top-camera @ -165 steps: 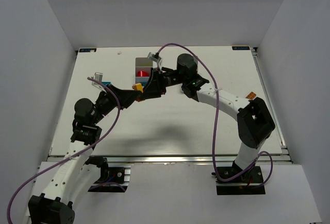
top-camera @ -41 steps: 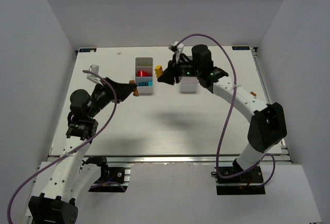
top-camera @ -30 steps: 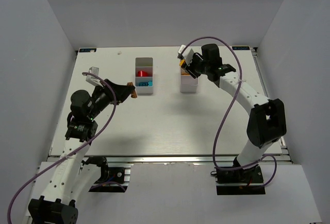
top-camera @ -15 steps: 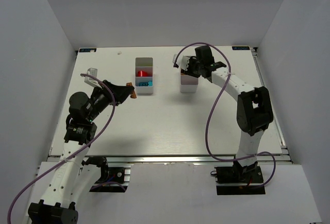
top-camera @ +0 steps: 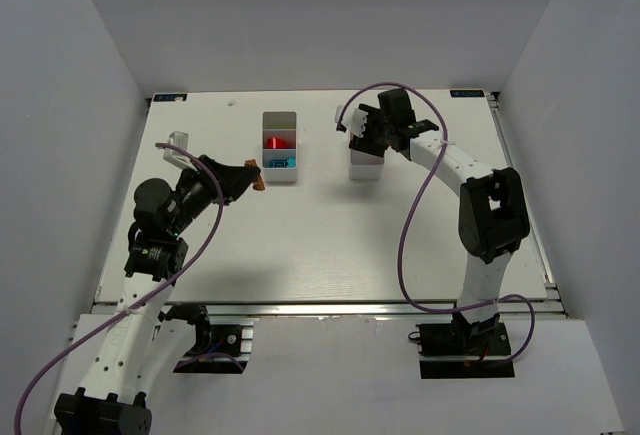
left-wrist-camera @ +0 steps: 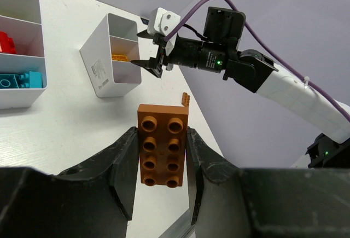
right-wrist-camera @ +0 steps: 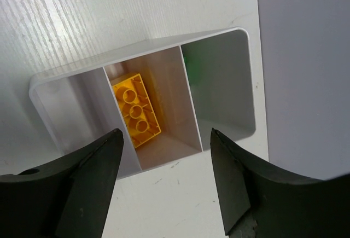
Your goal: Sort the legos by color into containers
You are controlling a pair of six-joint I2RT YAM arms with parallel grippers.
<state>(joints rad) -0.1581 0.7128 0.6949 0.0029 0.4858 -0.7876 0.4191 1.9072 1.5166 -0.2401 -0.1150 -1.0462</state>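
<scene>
Left claw [left-wrist-camera: 162, 158]: clamped on orange brick [left-wrist-camera: 162, 139], above desk [top-camera: 330, 245], left of centre, top view. Right claw [right-wrist-camera: 164, 180]: spread wide, empty, over right bin [right-wrist-camera: 142, 43]; yellow brick [right-wrist-camera: 135, 109] in its middle compartment. Advised: orange brick into vacant end compartment, released low.

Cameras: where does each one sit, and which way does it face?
Top external: above and behind the bases, looking down on the table; left arm and right arm both show.
Left wrist: on the left arm, looking across the table past the left fingers, shut on an orange brick; the right arm shows beyond.
Right wrist: above the right bin, looking down into it between the right fingers, which are open.
Shared: both wrist views show the right bin's yellow brick.
</scene>
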